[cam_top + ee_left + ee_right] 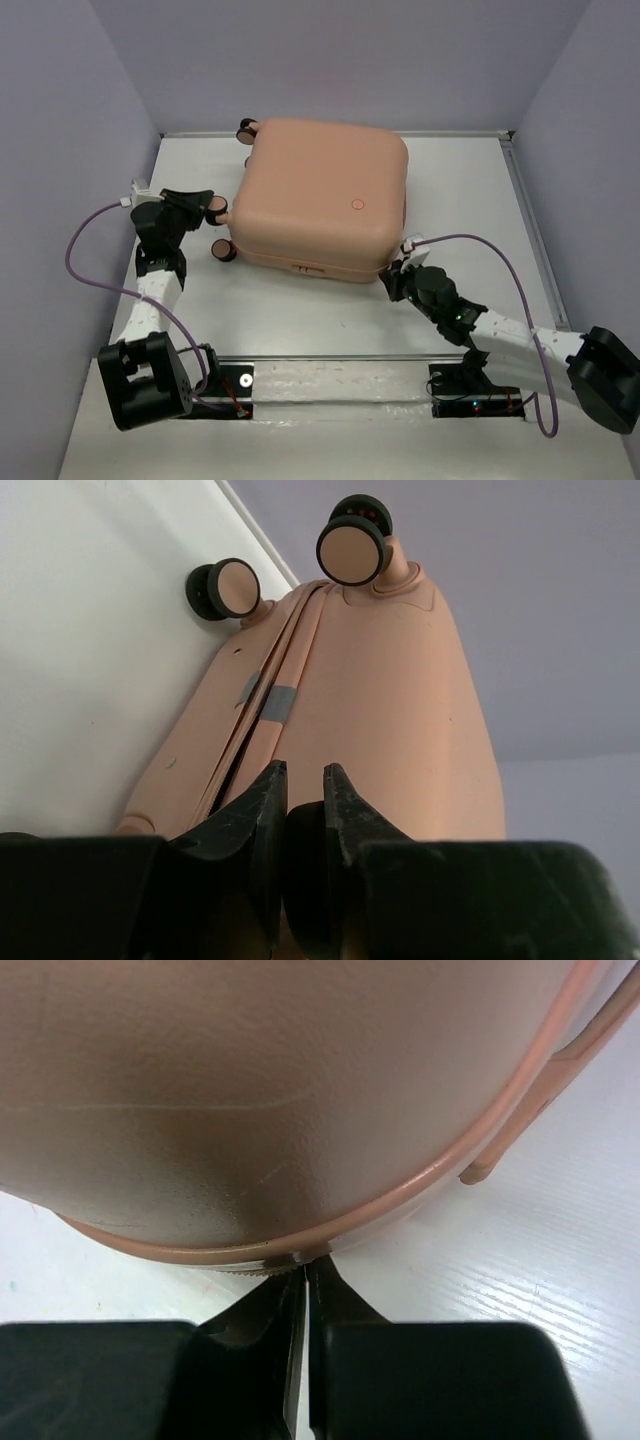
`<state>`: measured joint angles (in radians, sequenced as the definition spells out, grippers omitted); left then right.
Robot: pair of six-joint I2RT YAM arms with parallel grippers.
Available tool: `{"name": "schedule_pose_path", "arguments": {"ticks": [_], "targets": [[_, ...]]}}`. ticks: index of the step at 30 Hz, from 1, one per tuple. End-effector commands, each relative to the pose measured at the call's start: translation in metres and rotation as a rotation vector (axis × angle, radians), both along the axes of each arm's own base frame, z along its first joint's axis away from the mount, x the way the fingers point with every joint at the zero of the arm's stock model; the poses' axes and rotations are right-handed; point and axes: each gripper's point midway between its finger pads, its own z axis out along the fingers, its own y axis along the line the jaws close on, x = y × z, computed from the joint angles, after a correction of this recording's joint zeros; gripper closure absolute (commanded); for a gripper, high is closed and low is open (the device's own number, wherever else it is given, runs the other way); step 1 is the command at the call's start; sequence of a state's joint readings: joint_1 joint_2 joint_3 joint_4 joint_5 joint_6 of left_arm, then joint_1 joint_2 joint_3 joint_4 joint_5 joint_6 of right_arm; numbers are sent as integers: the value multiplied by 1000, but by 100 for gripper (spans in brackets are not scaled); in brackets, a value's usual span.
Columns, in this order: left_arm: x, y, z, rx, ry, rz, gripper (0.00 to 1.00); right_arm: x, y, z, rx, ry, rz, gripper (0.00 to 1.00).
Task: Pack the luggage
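Lavender-grey walls [350, 60] close in a white table [300, 320], and the luggage [320, 195] lies flat on it toward the back, a little left of centre. Its peach-pink shell is closed, so whatever is inside is hidden. The lid carries a small round emblem [358, 203], too small to read. On the wheel end, a grey strip of tape [280, 702] crosses the seam between the two shells, below the caster wheels [350, 550].

The left gripper [302, 780] sits against that wheel end. Its fingers [262, 800] stand a narrow gap apart, and I cannot tell whether they pinch anything. The right gripper [305, 1270] is at the near right corner, its fingers pressed together with the tips at the shell's rim, possibly on a small tab there.
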<state>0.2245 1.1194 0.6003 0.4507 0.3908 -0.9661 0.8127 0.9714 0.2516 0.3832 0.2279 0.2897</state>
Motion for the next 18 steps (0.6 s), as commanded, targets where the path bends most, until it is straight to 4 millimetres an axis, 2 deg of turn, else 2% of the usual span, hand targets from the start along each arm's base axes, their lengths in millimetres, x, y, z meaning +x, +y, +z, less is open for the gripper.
{"name": "schedule_pose_path", "arguments": {"ticks": [1,2,3,4,5,6,7,8,9,10,11,13,14,16,17,18], "targets": [[-19,-35,-2,51,-46,-157,94,9,38,78,274,-175,99,93],[-20,-38,-5,50,-45,-160,94,-11,60,71,313,-104,175,93],[-24,-44,-13,40,-35,-171,94,-23,77,72,316,-86,205,93],[-28,-60,-13,40,-45,-210,94,-37,96,70,295,-74,225,93],[-29,-65,-15,42,-43,-206,94,-53,113,33,127,-38,201,93],[-30,-71,-18,40,-43,-214,94,-50,120,49,125,-59,171,93],[-34,-79,-22,26,-43,-230,94,-38,138,39,38,-30,143,93],[-36,-79,-24,21,-42,-233,94,-32,142,40,30,-34,119,93],[-40,-80,-30,16,-31,-235,94,-8,130,40,29,-36,57,93],[-42,-80,-28,19,-40,-235,94,5,119,48,80,-16,44,93],[-44,-82,-28,17,-44,-247,94,4,123,59,180,14,138,93],[-49,-84,-26,12,-53,-256,94,22,99,84,297,-24,108,93],[-49,-84,-25,11,-59,-255,94,23,101,89,295,-23,108,93],[-49,-87,-20,13,-71,-264,94,7,124,93,299,-19,182,93],[-49,-88,-19,10,-73,-267,94,1,137,88,284,-16,197,93],[-48,-90,-18,9,-74,-271,94,0,141,84,252,-26,171,93]]}}
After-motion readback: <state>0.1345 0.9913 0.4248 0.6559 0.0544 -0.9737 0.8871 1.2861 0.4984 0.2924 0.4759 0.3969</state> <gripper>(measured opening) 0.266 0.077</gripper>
